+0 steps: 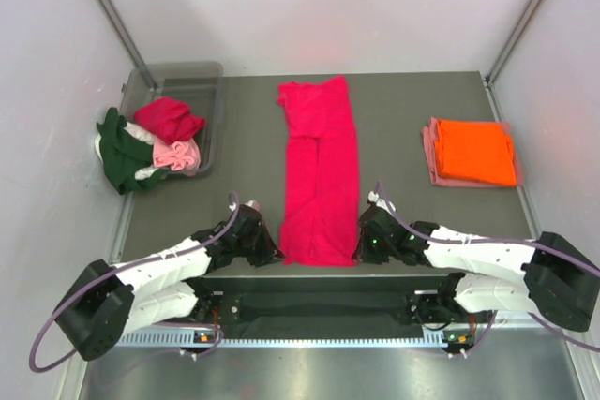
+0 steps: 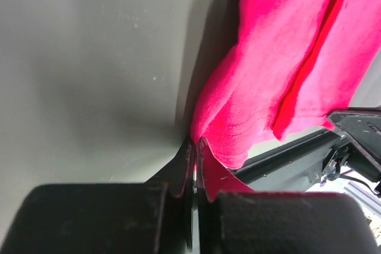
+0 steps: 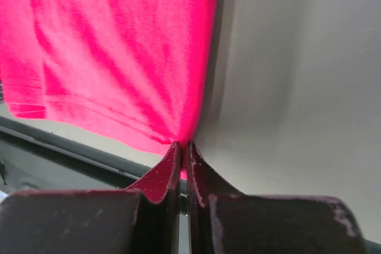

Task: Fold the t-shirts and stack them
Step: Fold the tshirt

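A crimson red t-shirt (image 1: 320,170) lies as a long narrow strip down the middle of the table, sides folded in. My left gripper (image 1: 270,252) is shut on its near left corner; the left wrist view shows the cloth (image 2: 280,69) pinched at the fingertips (image 2: 196,145). My right gripper (image 1: 359,248) is shut on the near right corner; the right wrist view shows the hem (image 3: 113,57) gathered into the fingertips (image 3: 183,147). A folded orange t-shirt (image 1: 476,151) lies on a folded salmon pink one (image 1: 429,150) at the right.
A clear grey plastic bin (image 1: 192,81) stands at the back left with crumpled shirts in and beside it: crimson (image 1: 169,119), dark green (image 1: 119,153), pale pink (image 1: 178,155), cream (image 1: 139,134). White walls enclose the table (image 1: 412,110). The metal rail (image 1: 309,297) runs along the near edge.
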### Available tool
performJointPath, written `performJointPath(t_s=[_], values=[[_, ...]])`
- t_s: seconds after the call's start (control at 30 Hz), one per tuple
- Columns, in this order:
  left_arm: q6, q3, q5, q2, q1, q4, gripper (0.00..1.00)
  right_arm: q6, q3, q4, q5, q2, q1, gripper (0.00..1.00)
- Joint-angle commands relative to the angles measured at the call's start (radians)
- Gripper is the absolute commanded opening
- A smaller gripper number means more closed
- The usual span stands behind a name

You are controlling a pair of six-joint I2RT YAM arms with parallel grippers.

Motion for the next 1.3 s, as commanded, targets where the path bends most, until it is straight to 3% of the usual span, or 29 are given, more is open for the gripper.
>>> performJointPath(t_s=[0.0, 0.3, 0.63, 0.83, 1.0, 1.27], values=[[-0.022, -0.015, -0.033, 0.014, -0.028, -0.045, 0.0, -0.013, -0.002, -0.02, 0.012, -0.064, -0.01, 0.0], [-0.074, 0.053, 0.016, -0.037, -0.094, -0.082, 0.0, -0.033, -0.008, -0.114, -0.005, -0.164, -0.01, 0.0], [-0.118, 0.111, 0.035, -0.028, -0.14, -0.067, 0.0, -0.063, 0.033, -0.184, 0.081, -0.225, -0.023, 0.0], [-0.11, 0.178, -0.005, -0.005, -0.126, -0.056, 0.0, -0.191, 0.124, -0.189, 0.026, -0.172, -0.17, 0.0], [-0.023, 0.29, 0.071, 0.083, 0.024, -0.035, 0.0, -0.321, 0.219, -0.154, -0.072, -0.107, -0.309, 0.0], [0.115, 0.559, 0.184, 0.389, 0.242, -0.022, 0.0, -0.422, 0.465, -0.08, -0.175, 0.181, -0.467, 0.0]])
